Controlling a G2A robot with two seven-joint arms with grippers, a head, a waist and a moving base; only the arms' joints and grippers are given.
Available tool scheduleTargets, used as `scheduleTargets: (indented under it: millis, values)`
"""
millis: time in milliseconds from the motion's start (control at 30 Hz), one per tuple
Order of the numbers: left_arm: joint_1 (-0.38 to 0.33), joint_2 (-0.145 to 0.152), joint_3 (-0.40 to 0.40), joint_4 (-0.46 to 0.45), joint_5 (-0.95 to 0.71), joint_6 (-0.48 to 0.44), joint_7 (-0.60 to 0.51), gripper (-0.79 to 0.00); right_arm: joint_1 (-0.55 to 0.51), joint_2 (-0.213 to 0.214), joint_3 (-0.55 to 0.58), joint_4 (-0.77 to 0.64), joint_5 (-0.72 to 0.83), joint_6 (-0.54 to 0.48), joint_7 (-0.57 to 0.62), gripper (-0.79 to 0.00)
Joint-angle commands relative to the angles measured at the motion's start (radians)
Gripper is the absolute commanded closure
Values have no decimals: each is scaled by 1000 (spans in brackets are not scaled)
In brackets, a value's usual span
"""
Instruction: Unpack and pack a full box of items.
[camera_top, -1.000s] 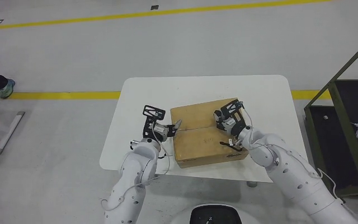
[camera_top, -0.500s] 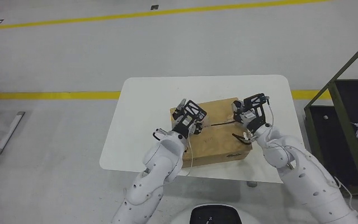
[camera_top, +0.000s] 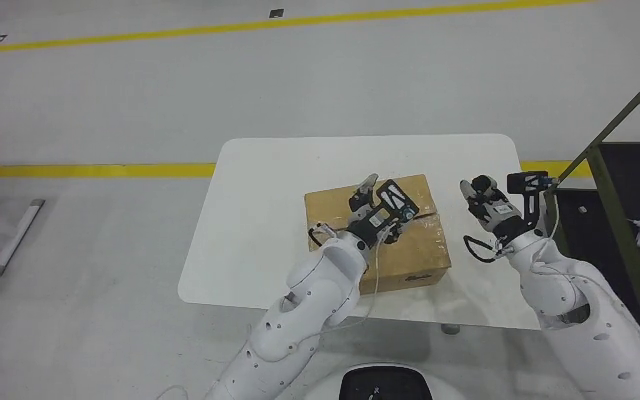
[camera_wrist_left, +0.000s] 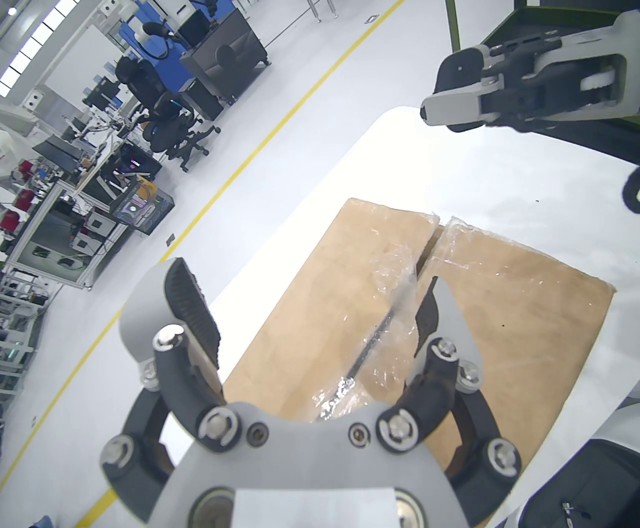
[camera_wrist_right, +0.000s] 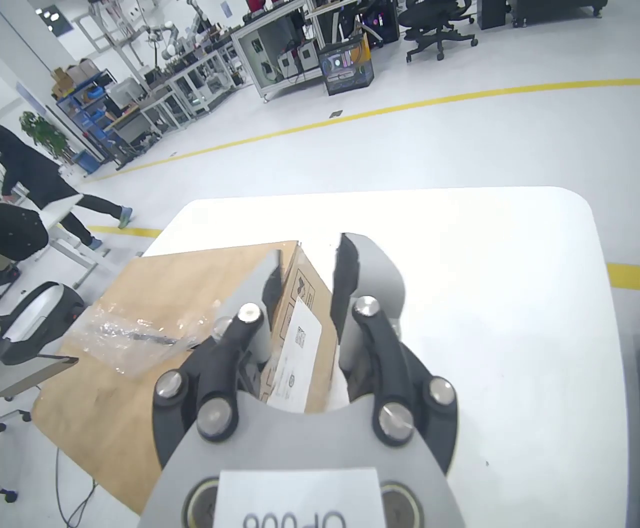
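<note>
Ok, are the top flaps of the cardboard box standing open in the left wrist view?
No, both flaps of the cardboard box lie flat, meeting along a seam under crinkled clear tape.

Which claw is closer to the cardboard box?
Left. The left claw hangs open above the box, over its taped seam; the right claw is beyond the box's end, over the table.

My left pincer (camera_wrist_left: 305, 280) gapes wide, both fingers spread. My right pincer (camera_wrist_right: 312, 252) hangs well apart, off to its right, fingers parted by a narrower gap.
</note>
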Motion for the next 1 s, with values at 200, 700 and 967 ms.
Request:
scheduleTargets:
  millis: [200, 700, 967]
  values:
    - [135, 31, -163, -167, 44, 8, -107, -785, -18, -2, -11, -19, 36, -83, -14, -209]
    - [320, 59, -357, -293, 71, -1, -179, -785, 66, 11, -16, -39, 242, -219, 318, -785]
    - [341, 57, -364, -301, 58, 20, -167, -785, 120, 15, -39, -53, 287, -111, 486, -785]
